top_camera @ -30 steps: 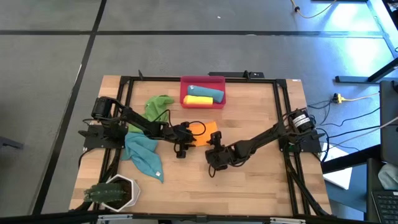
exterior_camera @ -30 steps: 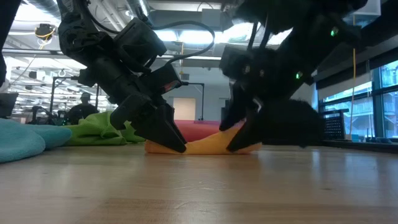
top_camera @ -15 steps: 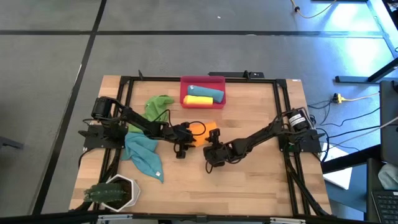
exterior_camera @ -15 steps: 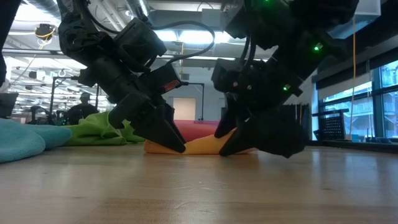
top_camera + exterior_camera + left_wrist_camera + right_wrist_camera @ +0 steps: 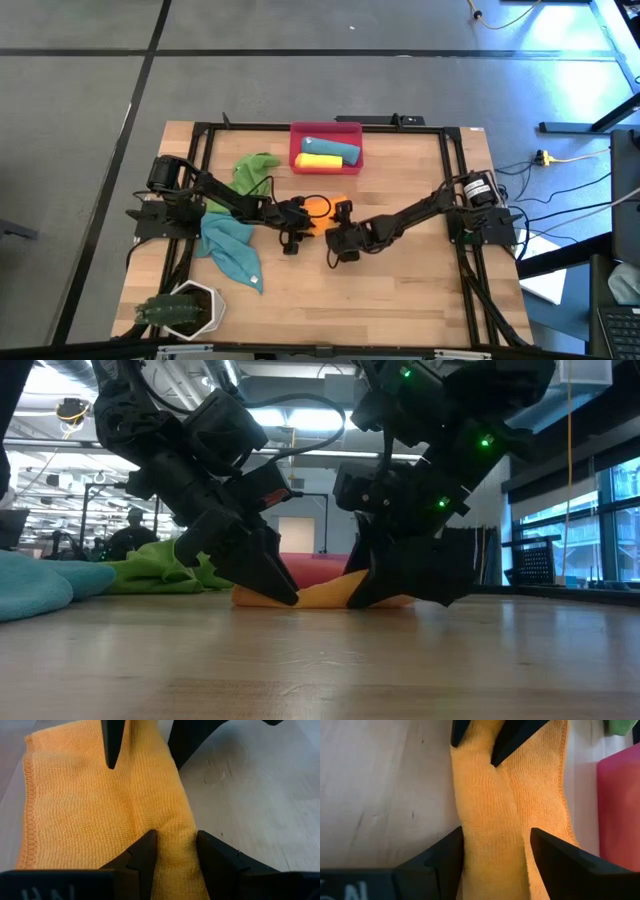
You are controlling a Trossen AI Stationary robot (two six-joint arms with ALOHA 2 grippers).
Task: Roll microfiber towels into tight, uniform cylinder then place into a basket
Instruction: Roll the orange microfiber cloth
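An orange towel (image 5: 326,210) lies flat at mid-table with a raised fold along its near edge. My left gripper (image 5: 175,852) is part open around that fold at the towel's left end. At the right end my right gripper (image 5: 495,855) is open. Its fingers straddle the same fold (image 5: 492,820), and I cannot tell whether they touch it. Seen from table height, both grippers (image 5: 285,592) (image 5: 360,592) reach down to the towel (image 5: 325,595). The red-pink basket (image 5: 352,150) at the far edge holds a teal roll (image 5: 330,148) and a yellow roll (image 5: 320,161). My left gripper straddles the raised fold (image 5: 175,832) on the orange towel's near edge, at its left end, with its two fingers. The fingers slant down from the table's left and point along the fold. The rest of the towel lies flat on the table.
A crumpled green towel (image 5: 255,168) lies left of the basket, and a teal towel (image 5: 232,248) lies near the left arm's base. A white pot with a plant (image 5: 185,310) stands at the near left corner. Bare wood (image 5: 400,290) spreads over the near right.
My right gripper has moved toward the table's left and slightly down, onto the right end of the orange towel. Its fingers now stand on either side of the fold. The left gripper and the towel have kept still.
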